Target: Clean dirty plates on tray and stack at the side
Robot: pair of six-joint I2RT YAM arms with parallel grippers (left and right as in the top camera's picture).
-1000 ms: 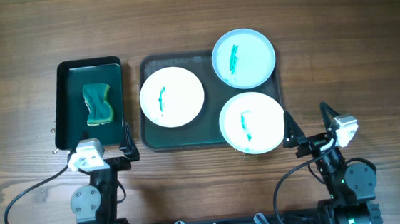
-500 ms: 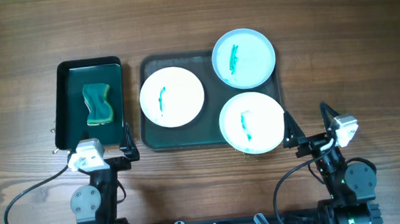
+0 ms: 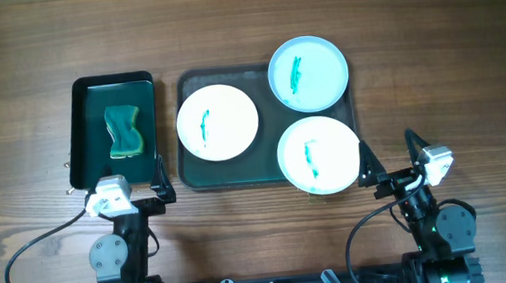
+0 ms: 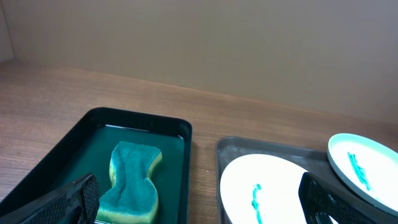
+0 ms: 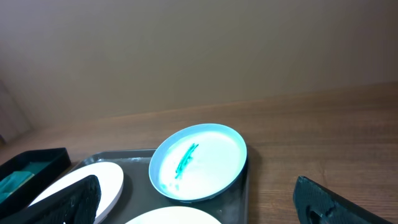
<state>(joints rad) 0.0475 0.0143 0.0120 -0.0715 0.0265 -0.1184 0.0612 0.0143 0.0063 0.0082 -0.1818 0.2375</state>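
Observation:
Three plates lie on the dark green tray (image 3: pixel 228 166), each with a teal smear. A white plate (image 3: pixel 217 121) is at its left, a pale blue plate (image 3: pixel 308 72) at its back right, and a white plate (image 3: pixel 318 154) at its front right. My left gripper (image 3: pixel 120 181) is open and empty at the front edge of the table, below the small sponge tray. My right gripper (image 3: pixel 388 155) is open and empty, just right of the front white plate. The left wrist view shows the left white plate (image 4: pixel 273 186). The right wrist view shows the blue plate (image 5: pixel 199 160).
A smaller dark tray (image 3: pixel 87 100) with a green sponge (image 3: pixel 124 131) stands left of the big tray; the sponge also shows in the left wrist view (image 4: pixel 132 180). Bare wooden table lies to the right of the big tray and behind it.

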